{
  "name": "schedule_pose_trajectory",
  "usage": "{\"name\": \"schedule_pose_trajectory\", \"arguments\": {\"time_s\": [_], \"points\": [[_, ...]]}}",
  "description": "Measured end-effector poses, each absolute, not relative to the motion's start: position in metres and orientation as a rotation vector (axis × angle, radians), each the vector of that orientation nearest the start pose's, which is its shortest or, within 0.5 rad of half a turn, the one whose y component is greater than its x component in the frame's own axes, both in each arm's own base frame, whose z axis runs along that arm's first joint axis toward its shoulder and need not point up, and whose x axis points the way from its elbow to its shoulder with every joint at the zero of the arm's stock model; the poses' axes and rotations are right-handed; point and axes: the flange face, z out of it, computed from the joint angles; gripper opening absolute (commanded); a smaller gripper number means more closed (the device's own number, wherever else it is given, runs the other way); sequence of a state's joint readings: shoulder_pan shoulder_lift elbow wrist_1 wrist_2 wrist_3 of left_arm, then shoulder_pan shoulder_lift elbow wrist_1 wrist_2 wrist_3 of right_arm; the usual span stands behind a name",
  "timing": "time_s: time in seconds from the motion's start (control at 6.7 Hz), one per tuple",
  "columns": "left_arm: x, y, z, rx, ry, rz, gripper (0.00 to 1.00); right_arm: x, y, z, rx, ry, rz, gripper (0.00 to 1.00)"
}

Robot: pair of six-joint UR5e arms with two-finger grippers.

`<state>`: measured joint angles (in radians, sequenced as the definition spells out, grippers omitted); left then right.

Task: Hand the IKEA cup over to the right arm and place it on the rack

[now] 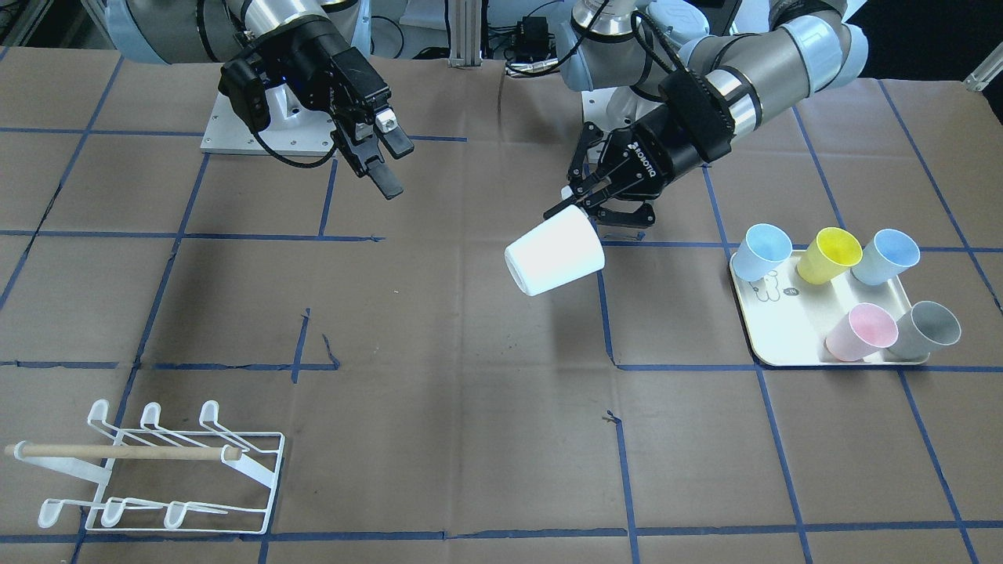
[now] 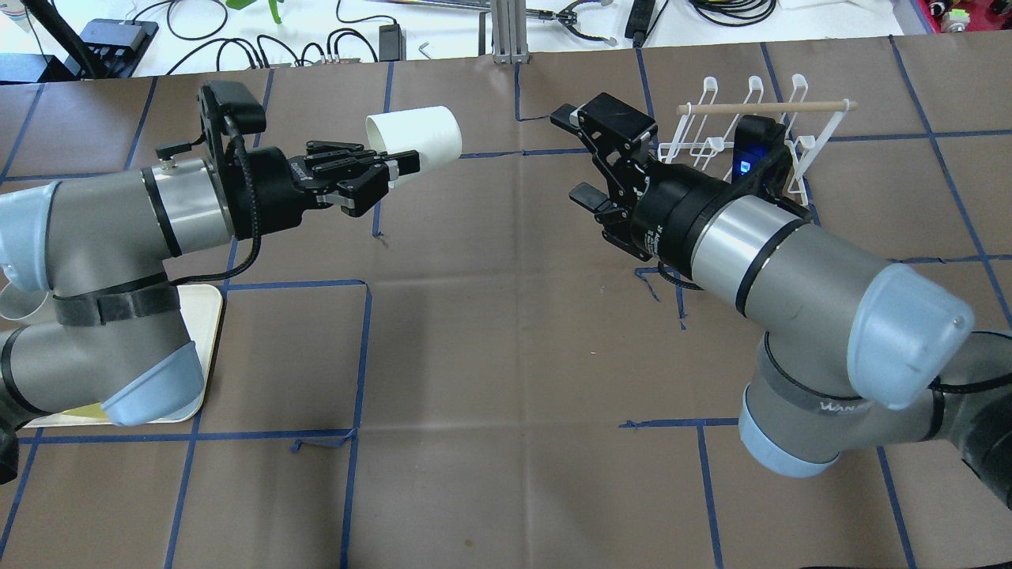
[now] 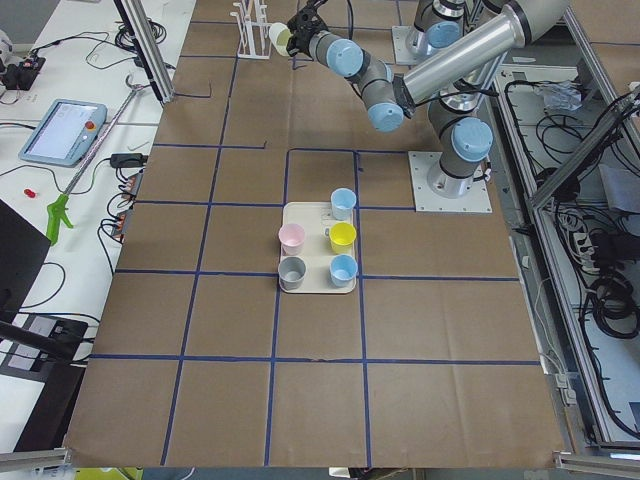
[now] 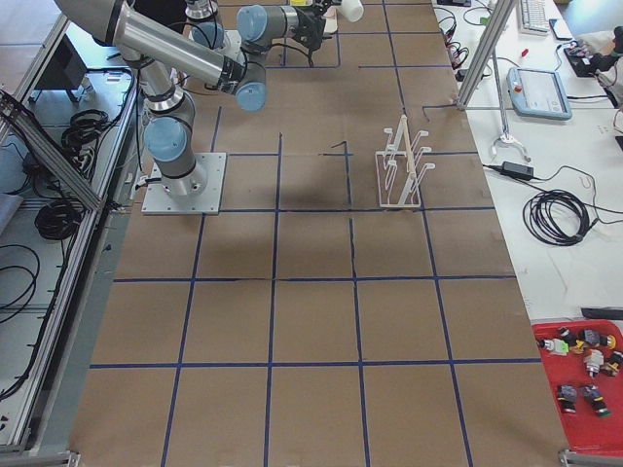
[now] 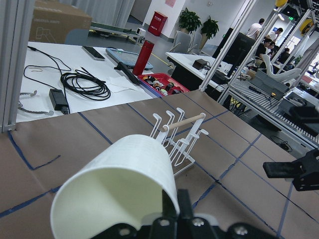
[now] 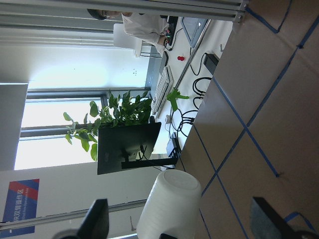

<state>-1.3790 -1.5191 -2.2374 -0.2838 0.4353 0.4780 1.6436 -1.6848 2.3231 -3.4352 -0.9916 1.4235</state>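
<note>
A white cup (image 1: 555, 252) is held in the air over the table's middle by my left gripper (image 1: 577, 205), which is shut on its rim; the cup lies on its side. It also shows in the overhead view (image 2: 415, 136) and the left wrist view (image 5: 119, 184). My right gripper (image 1: 396, 167) is open and empty, apart from the cup, and faces it across a gap in the overhead view (image 2: 579, 158). The right wrist view shows the cup (image 6: 169, 209) between its spread fingers (image 6: 97, 219). The white wire rack (image 1: 157, 470) with a wooden dowel stands on the table, behind the right gripper in the overhead view (image 2: 743, 134).
A cream tray (image 1: 783, 345) holds a pale blue cup (image 1: 764, 251), a yellow cup (image 1: 829, 254), a blue cup (image 1: 885, 256), a pink cup (image 1: 862, 331) and a grey cup (image 1: 928, 329) on my left side. Brown paper with blue tape lines covers the table.
</note>
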Motion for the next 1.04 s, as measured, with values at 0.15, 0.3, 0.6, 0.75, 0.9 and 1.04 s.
{"name": "schedule_pose_trajectory", "arguments": {"time_s": [0.15,0.3,0.6,0.75,0.9,1.04], "points": [[-0.154,-0.433,0.386,-0.776,-1.919,1.110,0.02,0.214,-0.356,0.411,0.916,1.635,-0.533,1.00],[-0.162,-0.433,0.380,-0.809,-1.901,1.128,0.03,0.214,-0.353,0.407,0.968,1.593,-0.485,1.00],[-0.177,-0.432,0.372,-0.792,-1.885,1.164,0.05,0.215,-0.352,0.402,1.032,1.561,-0.429,1.00],[-0.182,-0.432,0.369,-0.764,-1.881,1.178,0.05,0.216,-0.354,0.398,1.049,1.562,-0.420,1.00],[-0.188,-0.430,0.368,-0.752,-1.872,1.182,0.05,0.217,-0.357,0.392,1.062,1.573,-0.412,1.00],[-0.193,-0.427,0.367,-0.751,-1.866,1.179,0.05,0.221,-0.360,0.384,1.078,1.588,-0.404,1.00]]}}
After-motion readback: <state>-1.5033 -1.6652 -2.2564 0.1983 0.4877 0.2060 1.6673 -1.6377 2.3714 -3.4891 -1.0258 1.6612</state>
